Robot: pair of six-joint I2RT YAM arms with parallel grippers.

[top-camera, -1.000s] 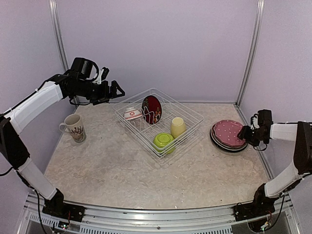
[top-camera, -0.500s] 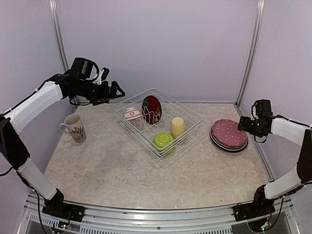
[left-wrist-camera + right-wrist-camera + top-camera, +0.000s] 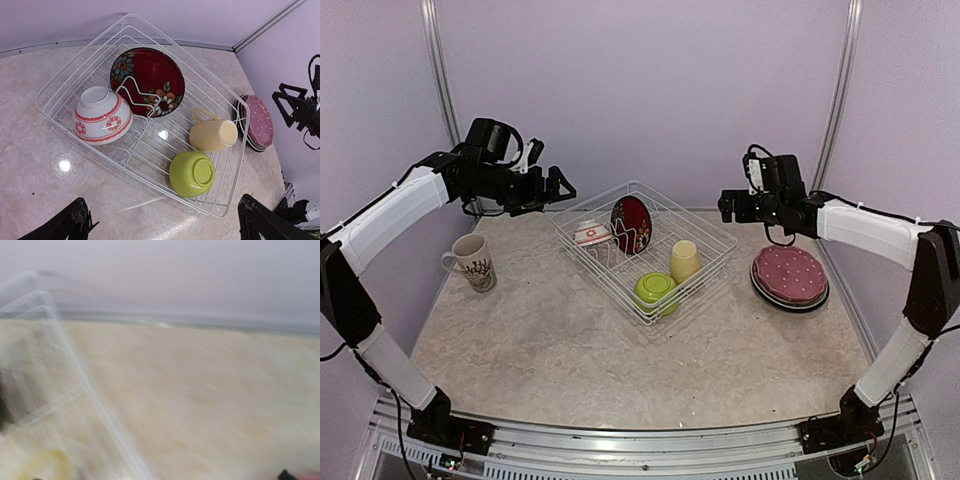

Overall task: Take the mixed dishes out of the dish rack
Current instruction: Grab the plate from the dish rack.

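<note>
The white wire dish rack [image 3: 600, 278] stands mid-table. In it are a red flowered plate [image 3: 631, 224] upright in the prongs, a small red-white bowl [image 3: 591, 234], a pale yellow cup [image 3: 685, 261] and an upturned lime green bowl [image 3: 657, 290]. The left wrist view shows the rack [image 3: 65, 70], plate [image 3: 147, 81], small bowl [image 3: 102, 115], cup [image 3: 212, 136] and lime bowl [image 3: 192, 173]. My left gripper [image 3: 560, 187] is open and empty, high above the rack's left corner. My right gripper [image 3: 723, 206] is open and empty, above the table by the rack's right corner. The right wrist view is motion-blurred.
A patterned cream mug [image 3: 472, 262] stands on the table at the left. A pink-dotted plate [image 3: 790, 275] tops a stack of plates at the right, also seen in the left wrist view [image 3: 260, 121]. Walls and frame posts close the back and sides.
My right arm has swung from beside the plate stack up and to the left, to the rack's right corner. The left arm and the dishes have not moved.
</note>
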